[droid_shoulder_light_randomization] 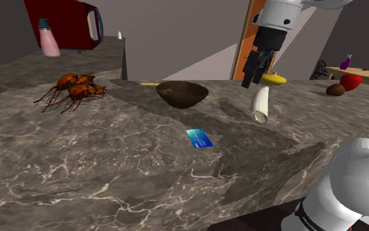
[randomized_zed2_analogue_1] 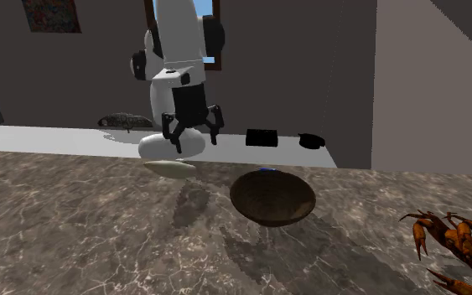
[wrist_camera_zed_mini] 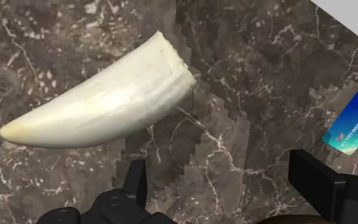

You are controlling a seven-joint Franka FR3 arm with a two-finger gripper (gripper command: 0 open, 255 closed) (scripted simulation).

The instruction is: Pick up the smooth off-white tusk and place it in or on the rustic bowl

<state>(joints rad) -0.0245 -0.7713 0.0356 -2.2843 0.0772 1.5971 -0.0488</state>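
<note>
The off-white curved tusk (droid_shoulder_light_randomization: 261,105) (randomized_zed2_analogue_1: 171,168) (wrist_camera_zed_mini: 107,105) lies flat on the dark marble counter (droid_shoulder_light_randomization: 111,157). My black gripper (droid_shoulder_light_randomization: 255,69) (randomized_zed2_analogue_1: 194,126) (wrist_camera_zed_mini: 228,184) hangs above it, open, with nothing between its fingers (wrist_camera_zed_mini: 136,181). In the wrist view the tusk lies on the counter below the fingers, offset toward one finger and not between them. The brown rustic bowl (droid_shoulder_light_randomization: 183,94) (randomized_zed2_analogue_1: 272,198) stands upright on the counter, to the tusk's left in the shoulder view, with nothing in it.
A blue card (droid_shoulder_light_randomization: 200,138) (wrist_camera_zed_mini: 352,119) lies near the bowl. An orange crab-like figure (droid_shoulder_light_randomization: 71,88) (randomized_zed2_analogue_1: 456,243) sits farther along the counter. A yellow object (droid_shoulder_light_randomization: 274,79) is just behind the tusk. A red fruit (droid_shoulder_light_randomization: 350,81) and a brown lump (droid_shoulder_light_randomization: 335,90) rest beyond.
</note>
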